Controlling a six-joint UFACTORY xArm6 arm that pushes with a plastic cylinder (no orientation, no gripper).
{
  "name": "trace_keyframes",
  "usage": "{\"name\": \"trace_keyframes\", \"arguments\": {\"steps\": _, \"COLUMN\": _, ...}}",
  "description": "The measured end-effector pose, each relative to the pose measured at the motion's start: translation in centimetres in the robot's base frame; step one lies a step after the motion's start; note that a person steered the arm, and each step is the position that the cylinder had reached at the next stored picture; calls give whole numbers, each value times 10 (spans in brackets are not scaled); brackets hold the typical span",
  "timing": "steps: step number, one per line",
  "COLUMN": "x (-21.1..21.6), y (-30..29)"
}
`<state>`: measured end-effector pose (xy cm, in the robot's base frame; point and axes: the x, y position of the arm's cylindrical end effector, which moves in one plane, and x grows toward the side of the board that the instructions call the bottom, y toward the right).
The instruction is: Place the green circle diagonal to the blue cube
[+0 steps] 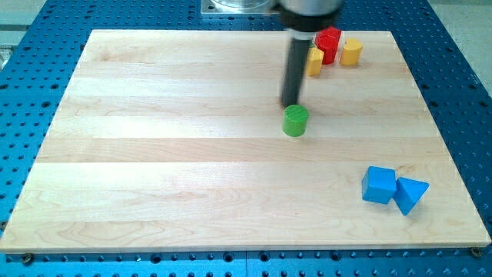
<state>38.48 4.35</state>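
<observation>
The green circle [295, 121] is a short green cylinder near the middle of the wooden board [154, 154]. The blue cube [379, 185] lies at the view's lower right, touching a blue triangular block [410, 194] on its right. My tip [291, 105] is at the end of the dark rod, just above the green circle in the view, at its upper left edge, touching or almost touching it. The blue cube is far to the lower right of the tip.
At the view's top right lie a red block [330, 43], a yellow block [314, 61] partly behind the rod, and a yellow cylinder [351, 52]. Blue perforated table [31, 92] surrounds the board.
</observation>
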Motion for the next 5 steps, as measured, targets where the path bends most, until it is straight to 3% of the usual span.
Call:
{"name": "trace_keyframes", "arguments": {"steps": 1, "x": 44, "y": -9}}
{"name": "trace_keyframes", "arguments": {"steps": 3, "x": 50, "y": 44}}
{"name": "trace_keyframes", "arguments": {"steps": 5, "x": 54, "y": 13}}
